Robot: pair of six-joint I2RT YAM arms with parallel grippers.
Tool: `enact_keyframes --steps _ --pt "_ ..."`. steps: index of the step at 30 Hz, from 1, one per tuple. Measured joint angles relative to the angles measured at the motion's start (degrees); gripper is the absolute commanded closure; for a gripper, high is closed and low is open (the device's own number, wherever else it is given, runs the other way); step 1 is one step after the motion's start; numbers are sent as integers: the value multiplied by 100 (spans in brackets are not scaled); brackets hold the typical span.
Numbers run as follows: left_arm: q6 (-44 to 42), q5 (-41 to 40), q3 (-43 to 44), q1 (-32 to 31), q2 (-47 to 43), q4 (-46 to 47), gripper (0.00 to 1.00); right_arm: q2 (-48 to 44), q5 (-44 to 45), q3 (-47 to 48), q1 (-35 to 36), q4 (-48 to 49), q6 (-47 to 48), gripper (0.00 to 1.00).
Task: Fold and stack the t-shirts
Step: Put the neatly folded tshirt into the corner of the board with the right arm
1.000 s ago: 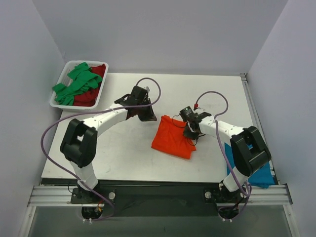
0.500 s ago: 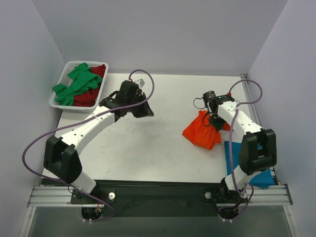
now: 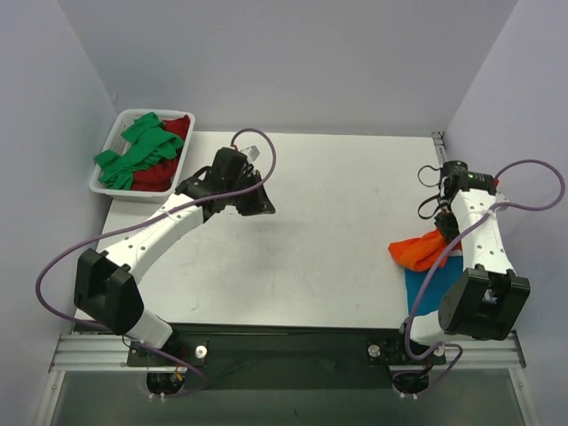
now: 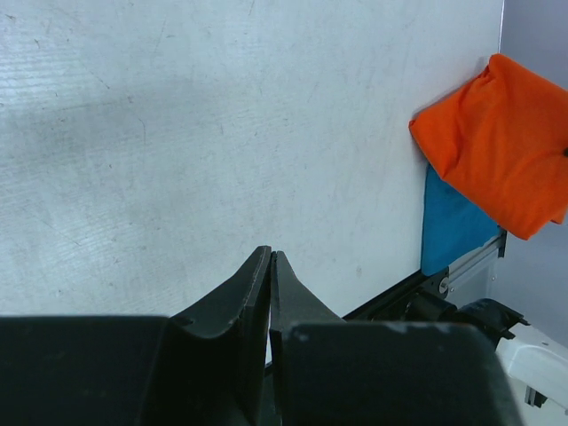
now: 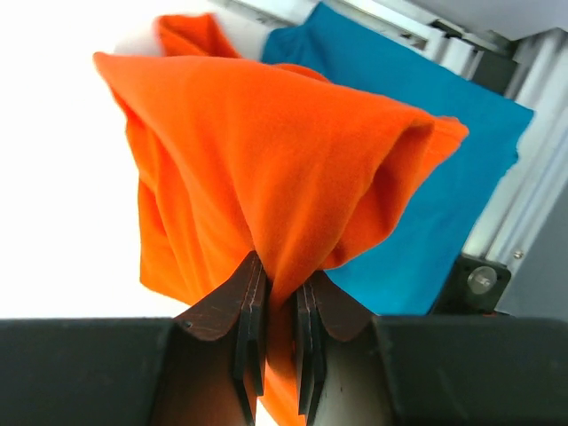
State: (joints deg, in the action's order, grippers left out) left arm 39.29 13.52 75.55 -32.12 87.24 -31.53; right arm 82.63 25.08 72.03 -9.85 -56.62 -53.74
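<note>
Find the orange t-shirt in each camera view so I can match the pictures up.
Top external: orange t-shirt at the far right, about mid-height.
Left wrist: orange t-shirt in the upper right corner.
Right wrist: orange t-shirt fills the centre, pinched in the right end effector.
Shared landmark: the teal blue t-shirt, right beside the orange one in all three views.
</note>
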Motion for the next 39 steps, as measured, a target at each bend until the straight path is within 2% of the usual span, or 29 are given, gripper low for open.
enact_keyframes --steps 10,31,32,33,34,35,39 --pt "2 28 0 -37 0 2 87 -422 -144 55 -758 -225 227 100" --pt "-20 42 -13 -129 192 7 87 -1001 -348 -22 -1115 -494 345 100" --pt "-24 44 -13 -146 225 7 87 -1001 -348 -70 -1143 -492 352 90" --pt "-39 46 -13 -162 254 7 87 -1001 -354 -131 -1193 -490 367 53" --pt "-57 52 -13 -179 284 7 87 -1001 -374 -214 -1272 -490 369 24" --pt "-63 66 -13 -199 310 7 87 -1001 -374 -275 -1349 -498 387 0" --pt "-92 125 -13 -262 396 7 87 -1117 -363 -455 -1480 -564 468 0"
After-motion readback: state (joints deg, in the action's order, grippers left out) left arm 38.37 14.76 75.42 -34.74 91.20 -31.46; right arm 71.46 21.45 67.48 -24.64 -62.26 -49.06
